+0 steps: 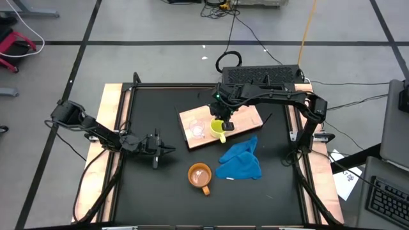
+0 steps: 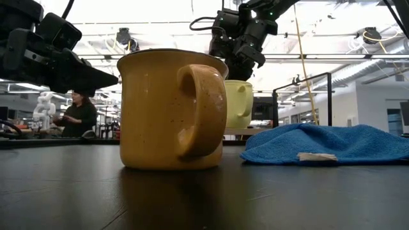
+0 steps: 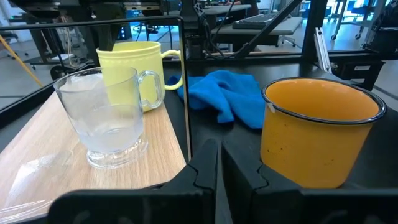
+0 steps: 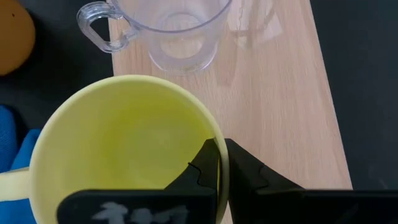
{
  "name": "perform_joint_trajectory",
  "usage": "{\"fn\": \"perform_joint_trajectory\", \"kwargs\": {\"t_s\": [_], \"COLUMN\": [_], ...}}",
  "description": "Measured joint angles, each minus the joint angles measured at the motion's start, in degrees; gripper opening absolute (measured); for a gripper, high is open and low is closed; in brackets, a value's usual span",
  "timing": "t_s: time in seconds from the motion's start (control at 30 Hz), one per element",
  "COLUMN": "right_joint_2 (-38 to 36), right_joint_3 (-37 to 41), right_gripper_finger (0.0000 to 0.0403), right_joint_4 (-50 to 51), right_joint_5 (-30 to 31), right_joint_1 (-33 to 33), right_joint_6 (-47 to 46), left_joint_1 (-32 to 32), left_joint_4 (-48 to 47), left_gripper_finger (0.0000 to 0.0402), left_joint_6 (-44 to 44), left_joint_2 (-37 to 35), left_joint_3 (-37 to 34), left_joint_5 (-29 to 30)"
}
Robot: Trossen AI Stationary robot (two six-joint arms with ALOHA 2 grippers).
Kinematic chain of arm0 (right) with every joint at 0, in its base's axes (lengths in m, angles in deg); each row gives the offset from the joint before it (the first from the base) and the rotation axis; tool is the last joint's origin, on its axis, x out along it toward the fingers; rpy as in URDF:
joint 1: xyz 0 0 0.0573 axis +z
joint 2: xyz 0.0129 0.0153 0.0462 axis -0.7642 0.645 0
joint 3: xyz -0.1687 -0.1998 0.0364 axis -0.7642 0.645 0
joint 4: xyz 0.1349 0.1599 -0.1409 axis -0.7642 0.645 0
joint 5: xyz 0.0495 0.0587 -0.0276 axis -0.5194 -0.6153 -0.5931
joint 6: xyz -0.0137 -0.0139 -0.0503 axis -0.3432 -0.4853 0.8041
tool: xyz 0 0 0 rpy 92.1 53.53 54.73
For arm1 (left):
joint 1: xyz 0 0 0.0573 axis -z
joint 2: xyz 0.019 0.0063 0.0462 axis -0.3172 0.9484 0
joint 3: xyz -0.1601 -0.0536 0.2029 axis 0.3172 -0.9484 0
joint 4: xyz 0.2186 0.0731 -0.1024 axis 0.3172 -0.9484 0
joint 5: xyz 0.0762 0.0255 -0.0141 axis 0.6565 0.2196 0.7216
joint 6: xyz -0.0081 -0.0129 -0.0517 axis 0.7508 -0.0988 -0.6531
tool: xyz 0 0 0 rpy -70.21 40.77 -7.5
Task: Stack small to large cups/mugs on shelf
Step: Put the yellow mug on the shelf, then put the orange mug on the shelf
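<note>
No legible writing. Right gripper (image 4: 219,163) pinched rim of pale yellow mug (image 1: 218,129) on wooden shelf (image 1: 246,116) beside clear glass cup (image 1: 197,130) — orange mug (image 1: 200,175) on tabletop; left gripper (image 1: 167,150) closed, empty.

I see the orange mug (image 2: 169,110) standing upright on the black bench (image 2: 204,198), close to the camera, its handle toward me. Behind it the yellow mug (image 2: 238,104) sits under the right gripper (image 2: 238,69), which reaches down to its rim. The blue cloth (image 2: 329,144) lies beside. A person (image 2: 78,115) sits far behind.
</note>
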Motion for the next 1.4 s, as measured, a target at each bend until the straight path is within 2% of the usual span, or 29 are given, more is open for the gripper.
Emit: {"fn": "perform_joint_trajectory", "kwargs": {"t_s": [0.43, 0.93, 1.23, 1.33, 1.4], "right_joint_2": [0.3, 0.0, -6.4, -10.0, -12.4], "right_joint_3": [0.2, 0.2, 0.2, 0.1, 0.1], "right_gripper_finger": [0.004, 0.0107, 0.0129, 0.0128, 0.0118], "right_joint_4": [-2.0, -1.9, -2.3, -3.4, -3.6], "right_joint_5": [0.5, 0.0, -0.4, -0.7, -3.2], "right_joint_1": [0.0, 0.2, 0.6, 0.6, 0.6], "right_joint_6": [-1.2, -0.6, -1.2, -2.3, -1.8], "left_joint_1": [0.0, 0.0, 0.0, 0.0, 0.0], "left_joint_4": [0.0, -0.1, -0.1, -0.1, -0.1], "left_gripper_finger": [0.0026, 0.0026, 0.0026, 0.0026, 0.0026], "left_joint_6": [-0.2, -0.3, -0.4, -0.5, -0.6], "left_joint_2": [0.0, 0.0, 0.0, 0.0, 0.0], "left_joint_3": [0.0, 0.0, 0.0, 0.0, 0.0], "left_joint_5": [0.0, 0.0, 0.0, 0.0, 0.0]}}
